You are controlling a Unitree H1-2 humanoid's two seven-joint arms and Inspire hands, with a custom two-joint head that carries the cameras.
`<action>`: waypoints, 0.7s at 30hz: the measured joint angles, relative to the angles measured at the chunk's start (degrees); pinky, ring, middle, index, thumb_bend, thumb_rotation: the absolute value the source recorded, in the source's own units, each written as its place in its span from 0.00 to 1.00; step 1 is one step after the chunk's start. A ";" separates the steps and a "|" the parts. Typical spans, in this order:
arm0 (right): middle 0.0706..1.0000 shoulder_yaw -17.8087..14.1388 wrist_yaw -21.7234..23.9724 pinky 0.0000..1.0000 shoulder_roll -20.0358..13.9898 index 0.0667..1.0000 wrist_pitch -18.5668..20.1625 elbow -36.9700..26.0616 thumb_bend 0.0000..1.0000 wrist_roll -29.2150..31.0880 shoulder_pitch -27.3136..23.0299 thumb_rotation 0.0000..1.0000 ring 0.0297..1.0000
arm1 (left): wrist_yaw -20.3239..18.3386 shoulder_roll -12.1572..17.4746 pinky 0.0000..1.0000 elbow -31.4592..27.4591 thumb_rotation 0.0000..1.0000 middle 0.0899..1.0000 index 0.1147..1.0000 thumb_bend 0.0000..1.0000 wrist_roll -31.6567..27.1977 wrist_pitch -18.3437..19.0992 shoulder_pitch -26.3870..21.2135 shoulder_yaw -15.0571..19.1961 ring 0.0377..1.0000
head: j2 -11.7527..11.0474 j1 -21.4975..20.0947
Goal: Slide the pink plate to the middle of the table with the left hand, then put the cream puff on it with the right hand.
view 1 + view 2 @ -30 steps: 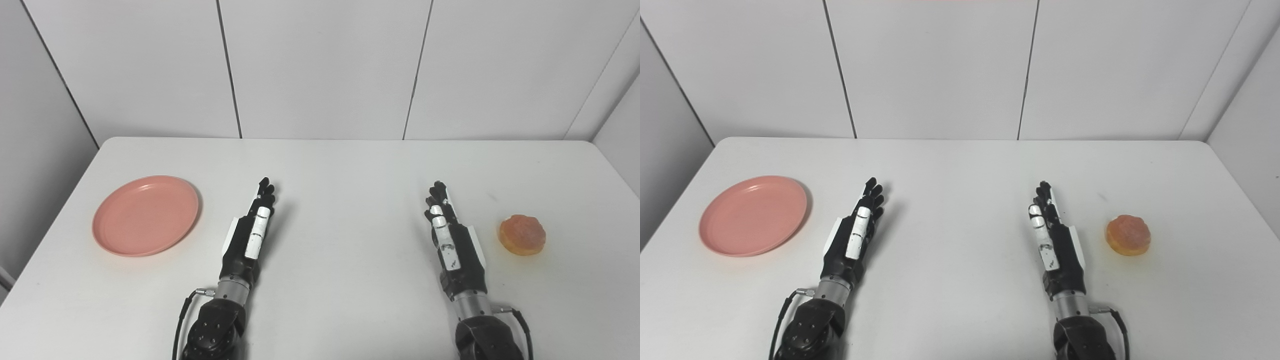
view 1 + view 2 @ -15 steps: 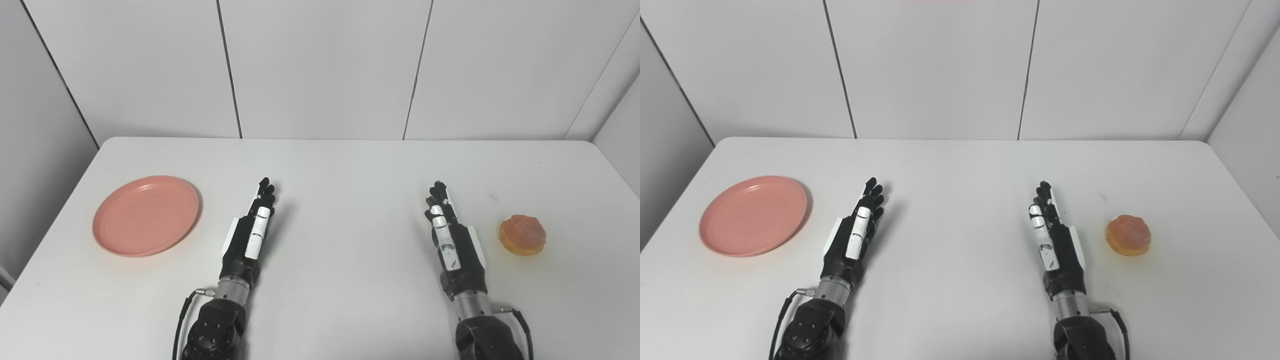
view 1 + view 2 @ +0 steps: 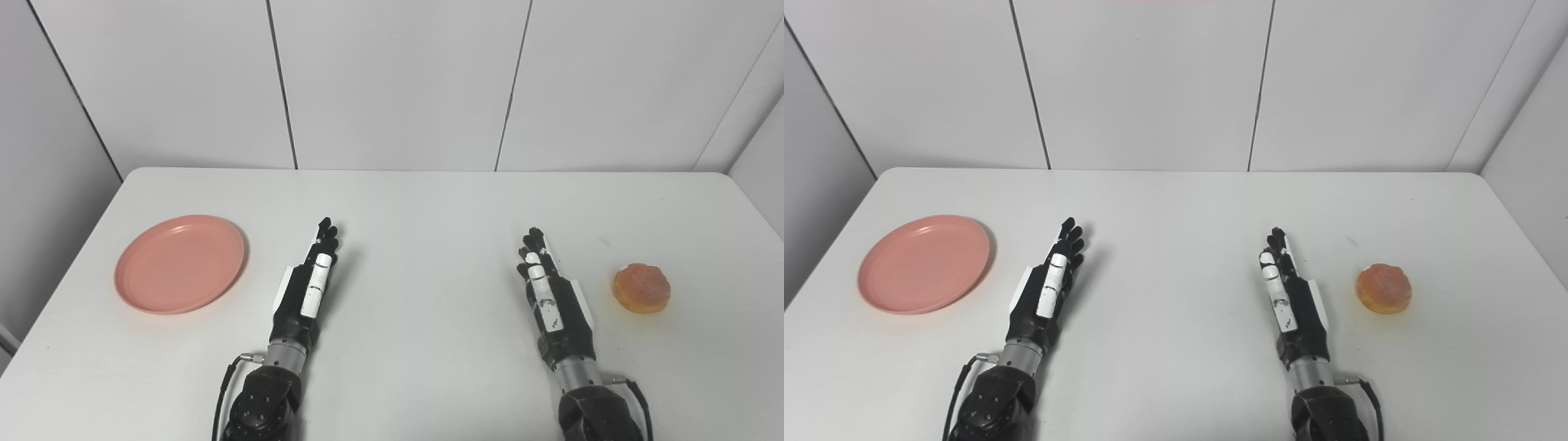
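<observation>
A pink plate [image 3: 179, 263] lies empty on the left side of the white table [image 3: 422, 208]. An orange-brown cream puff [image 3: 642, 288] sits on the table at the right. My left hand [image 3: 306, 285] rests edge-on with fingers straight, open and empty, a short way right of the plate. My right hand [image 3: 551, 294] also rests edge-on with fingers straight, open and empty, a short way left of the cream puff. Neither hand touches its object.
White wall panels stand behind the table's far edge. The table's left edge runs close to the plate, and its right edge lies beyond the cream puff.
The picture has shifted very slightly. My right hand has edged a little to the left, away from the cream puff. The plate, cream puff and left hand stay put.
</observation>
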 measured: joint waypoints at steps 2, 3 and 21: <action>1.00 0.07 0.00 1.00 -0.02 1.00 0.00 0.00 0.57 -0.07 0.01 0.89 1.00 | -0.01 0.00 1.00 0.03 1.00 1.00 1.00 0.68 0.00 -0.09 0.00 -0.01 1.00 | 0.00 0.00; 1.00 0.08 0.00 1.00 -0.03 1.00 0.01 0.00 0.57 -0.07 0.01 0.89 1.00 | -0.01 0.00 1.00 0.04 1.00 1.00 1.00 0.68 0.00 -0.11 0.00 0.00 1.00 | 0.00 0.00; 1.00 -0.27 2.69 1.00 -1.37 1.00 0.15 0.05 0.44 2.99 0.22 0.88 1.00 | 0.14 -0.87 1.00 0.59 0.96 1.00 1.00 0.71 0.24 -0.46 0.01 -0.38 1.00 | -5.87 17.09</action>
